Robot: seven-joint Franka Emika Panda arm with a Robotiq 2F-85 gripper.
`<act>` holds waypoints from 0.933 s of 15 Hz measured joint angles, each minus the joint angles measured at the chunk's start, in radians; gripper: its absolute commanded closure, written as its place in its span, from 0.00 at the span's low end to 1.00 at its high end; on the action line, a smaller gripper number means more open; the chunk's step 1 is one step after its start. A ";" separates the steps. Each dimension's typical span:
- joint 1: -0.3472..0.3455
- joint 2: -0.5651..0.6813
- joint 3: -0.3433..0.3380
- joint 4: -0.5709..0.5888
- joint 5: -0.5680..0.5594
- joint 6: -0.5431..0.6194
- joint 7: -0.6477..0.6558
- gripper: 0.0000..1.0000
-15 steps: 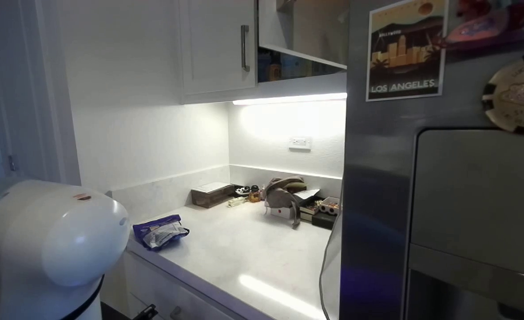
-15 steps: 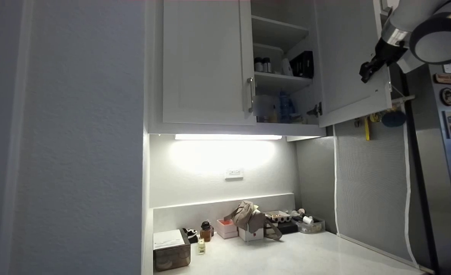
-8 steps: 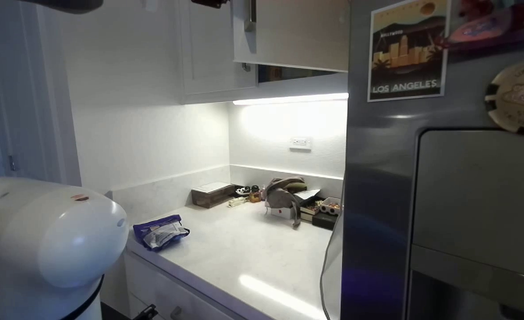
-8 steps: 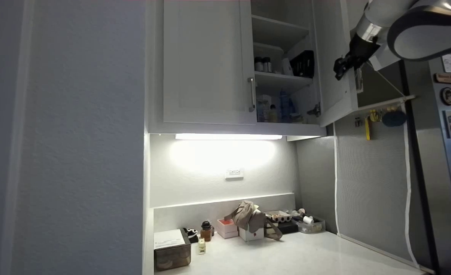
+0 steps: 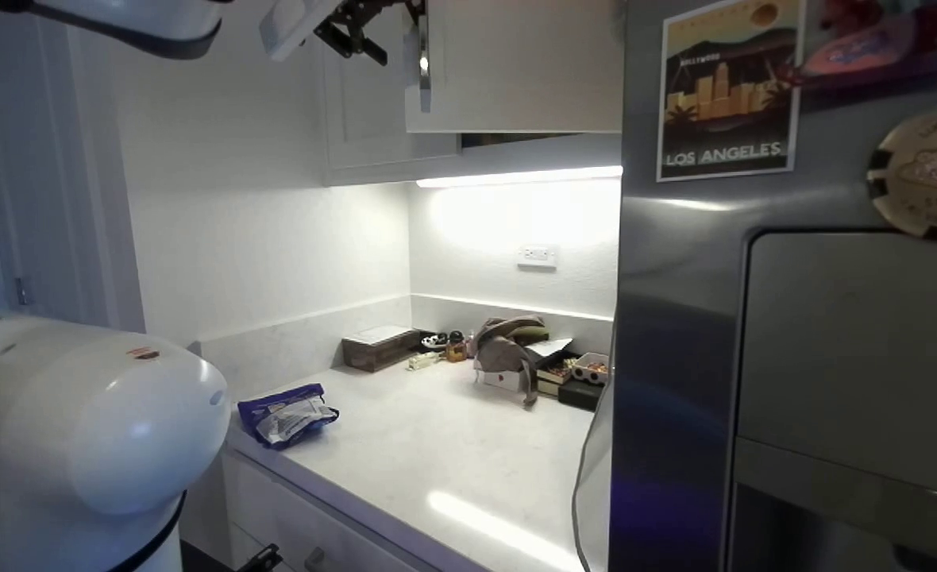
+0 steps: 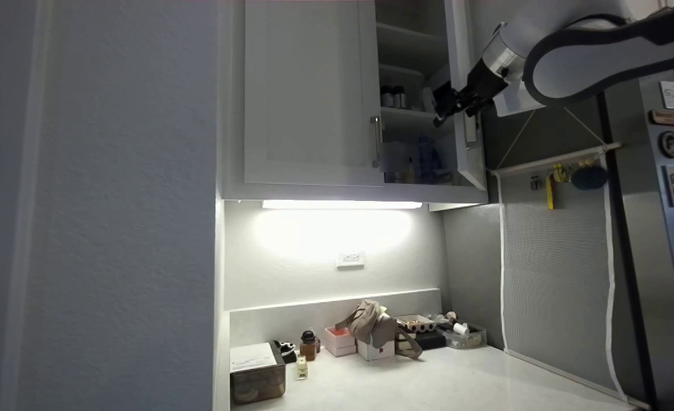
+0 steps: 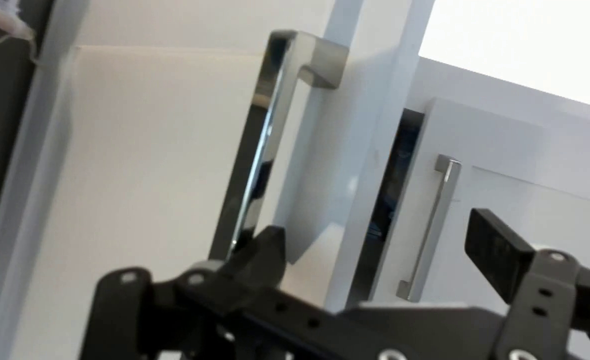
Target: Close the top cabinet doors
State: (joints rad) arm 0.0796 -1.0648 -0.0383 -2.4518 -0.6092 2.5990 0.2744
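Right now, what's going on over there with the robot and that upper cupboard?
A robot arm is at the white upper cabinet, apparently to close it. One door looks shut; the other door stands ajar, with shelves showing inside. The gripper is open near the ajar door's handle. In the wrist view one finger overlaps that handle, but I can't tell whether they touch.

A long white strip lamp [image 6: 341, 205] gives you the strongest light, bleaching the white wall [image 6: 303, 260] below it; a streak of glare lies on the smooth white counter [image 5: 437, 445]. The rough blue-grey wall [image 6: 125, 205] is dim. In your wrist view the top right corner is blown out, and a shadow falls beside the nearer glossy silver bar handle [image 7: 261, 145].
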 measured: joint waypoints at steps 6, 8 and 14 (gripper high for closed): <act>0.073 0.113 -0.010 0.042 0.373 0.073 -0.224 0.00; 0.106 0.137 -0.013 0.068 0.452 0.034 -0.274 0.00; 0.136 0.144 0.010 0.233 0.538 -0.338 -0.331 0.00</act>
State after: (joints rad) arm 0.2157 -0.9209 -0.0281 -2.2190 -0.0711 2.2612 -0.0565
